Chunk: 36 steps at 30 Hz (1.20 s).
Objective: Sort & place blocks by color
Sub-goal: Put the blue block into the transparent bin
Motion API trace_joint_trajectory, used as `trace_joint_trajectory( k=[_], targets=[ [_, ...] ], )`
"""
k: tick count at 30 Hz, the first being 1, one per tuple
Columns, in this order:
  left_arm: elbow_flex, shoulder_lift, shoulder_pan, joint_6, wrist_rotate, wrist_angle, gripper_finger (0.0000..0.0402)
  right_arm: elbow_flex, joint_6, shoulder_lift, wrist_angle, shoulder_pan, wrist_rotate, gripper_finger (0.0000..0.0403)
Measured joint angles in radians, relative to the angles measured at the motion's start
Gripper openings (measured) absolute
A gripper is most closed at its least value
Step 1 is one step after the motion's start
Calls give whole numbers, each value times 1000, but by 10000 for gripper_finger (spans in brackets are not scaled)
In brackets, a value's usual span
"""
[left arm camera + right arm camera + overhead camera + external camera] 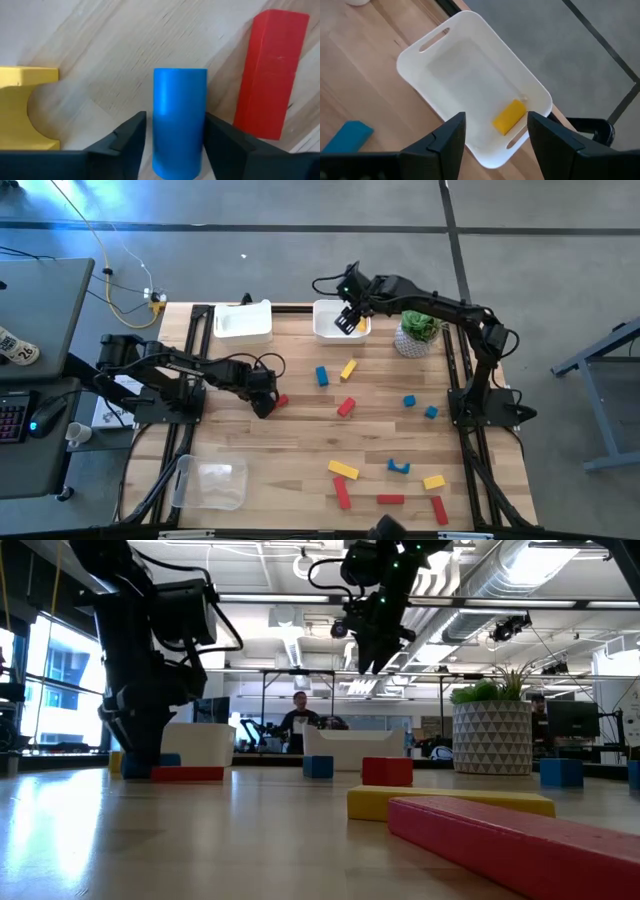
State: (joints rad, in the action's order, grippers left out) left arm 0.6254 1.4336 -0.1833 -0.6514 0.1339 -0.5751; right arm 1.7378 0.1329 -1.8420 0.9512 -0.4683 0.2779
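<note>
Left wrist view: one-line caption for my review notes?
Left gripper straddles a blue block on the wooden table, between a yellow arch block and a red block.

A grey concrete floor is surrounding a pale wooden surface. Yellow and white cables are trailing across the floor near a grey desk that is carrying a keyboard and mouse. Beyond the surface, an open office is stretching away, with ceiling ducts and strip lights glowing overhead. Daylight is coming through tall windows. A person is standing in the distance.
</note>
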Motion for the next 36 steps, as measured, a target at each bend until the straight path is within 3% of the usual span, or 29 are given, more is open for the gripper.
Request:
trace_joint_trajectory(
  k=[5,14,23,30,36],
  targets=[
    [1,0,0,23,5,0,106,0,-2,0,0,32,-3,200],
    [1,-1,0,26,7,0,104,0,-21,0,5,108,-5,200],
    [-1,-83,0,27,7,-4,106,-1,-3,0,128,206,-9,200],
    [-1,-176,2,27,-8,-5,107,-1,-2,0,195,272,-125,200],
    [-1,-255,28,27,-91,-5,106,-1,-28,0,267,310,-206,200]
  ],
)
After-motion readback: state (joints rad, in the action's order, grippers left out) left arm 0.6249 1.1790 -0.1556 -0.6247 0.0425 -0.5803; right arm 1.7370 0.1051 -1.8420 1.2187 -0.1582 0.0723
